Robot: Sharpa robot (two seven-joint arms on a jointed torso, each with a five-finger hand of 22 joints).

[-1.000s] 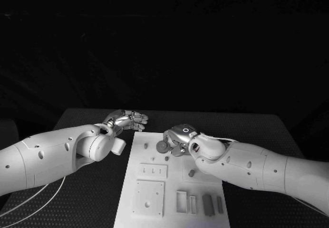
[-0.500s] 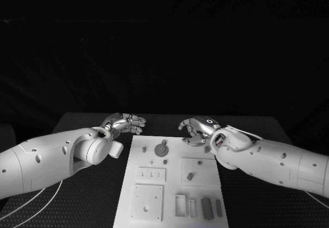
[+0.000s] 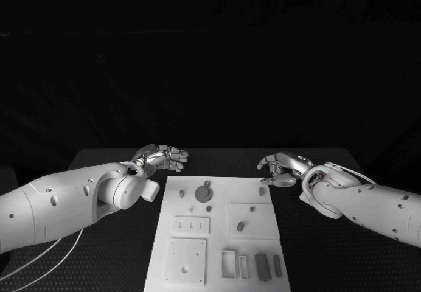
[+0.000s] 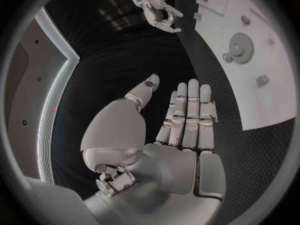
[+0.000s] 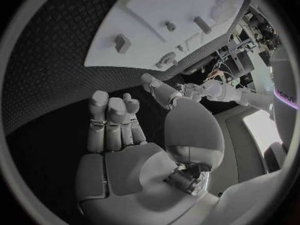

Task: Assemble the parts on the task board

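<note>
Dark room behind; black textured table (image 3: 105,267) under both my arms. The white task board (image 3: 219,234) lay in the middle of it, running from near me toward the far edge, with recessed pockets at the near end and small grey parts scattered over it.

My left hand (image 3: 162,157) hovered off the board's far left corner, palm bare, fingers straight and side by side, holding nothing. My right hand (image 3: 282,168) hung at the far right corner, just beside the board edge, fingers loosely curled and apart, also holding nothing.

Parts: a round gear (image 3: 204,193) flat on the far half of the board; a block (image 3: 262,191) near the right edge, close to my right hand; a short peg (image 3: 240,227) on the raised square plate; slim bars (image 3: 263,266) by the near-end slots.

Judged: between steps, nothing in hand. Next called for picking a loose part, likely the block nearest my right hand, lowering with fingers spread round it.
</note>
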